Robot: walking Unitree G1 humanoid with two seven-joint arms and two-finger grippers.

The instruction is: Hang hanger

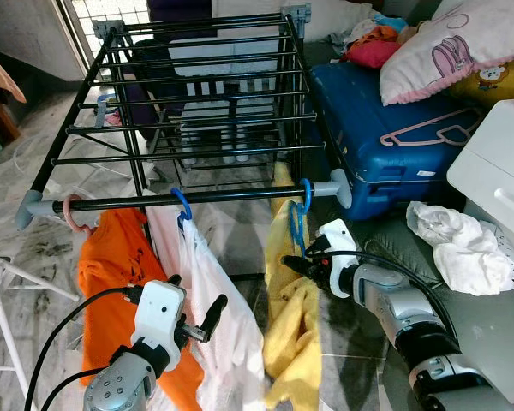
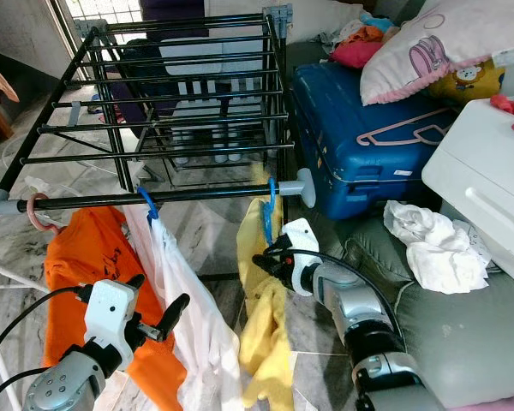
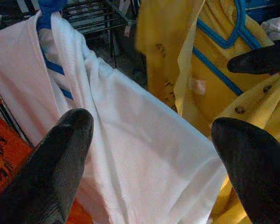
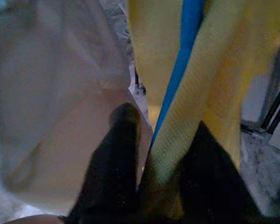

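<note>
Yellow garment point(image 1: 293, 334) seemingly pinched by right tool point(image 1: 293, 264), blue hanger point(image 1: 300, 218) on rail point(image 1: 188, 199)

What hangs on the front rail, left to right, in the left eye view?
pink hanger hook with the orange garment → blue hanger hook with the white garment → blue hanger with the yellow garment, which the right gripper is shut on.
</note>
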